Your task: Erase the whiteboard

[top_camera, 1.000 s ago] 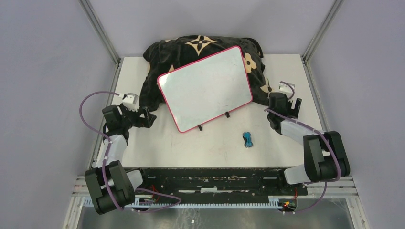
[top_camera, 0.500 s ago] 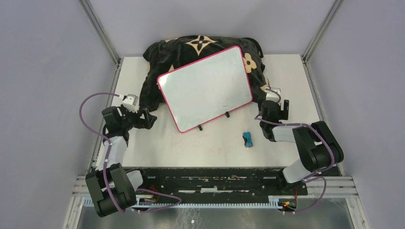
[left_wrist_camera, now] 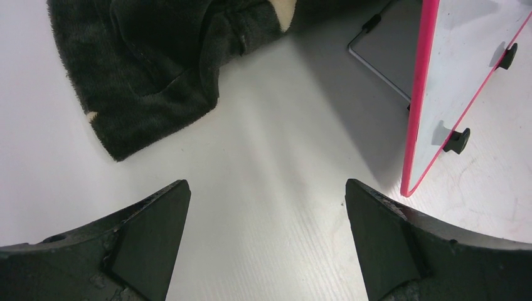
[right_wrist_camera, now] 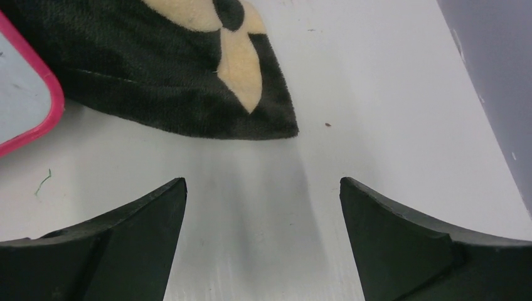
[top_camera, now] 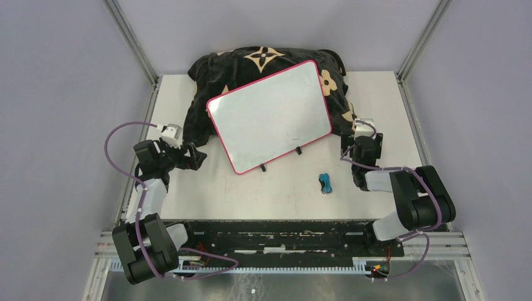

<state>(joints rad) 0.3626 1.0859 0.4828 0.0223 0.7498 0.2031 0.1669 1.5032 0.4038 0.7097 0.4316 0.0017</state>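
Note:
The whiteboard (top_camera: 270,116), white with a pink-red frame and two small black feet, leans tilted against a black floral cushion (top_camera: 263,59). Its face looks almost blank, with only faint marks. My left gripper (top_camera: 193,157) is open and empty over the table, just left of the board's near left corner. The left wrist view shows the board's pink edge (left_wrist_camera: 416,125) and both feet (left_wrist_camera: 457,139) ahead of my left gripper (left_wrist_camera: 266,207). My right gripper (top_camera: 362,143) is open and empty by the board's right corner (right_wrist_camera: 25,94); the right wrist view shows the gripper (right_wrist_camera: 263,207) over bare table.
A small blue eraser (top_camera: 325,183) lies on the table in front of the board, left of the right arm. Cushion corners lie ahead of both grippers (left_wrist_camera: 157,75) (right_wrist_camera: 188,69). A wire stand (left_wrist_camera: 383,63) props the board from behind. Grey walls and metal posts enclose the table.
My right arm has folded in, drawing its wrist closer to the board's right corner and turning the gripper. The left arm, the board and the eraser have not moved.

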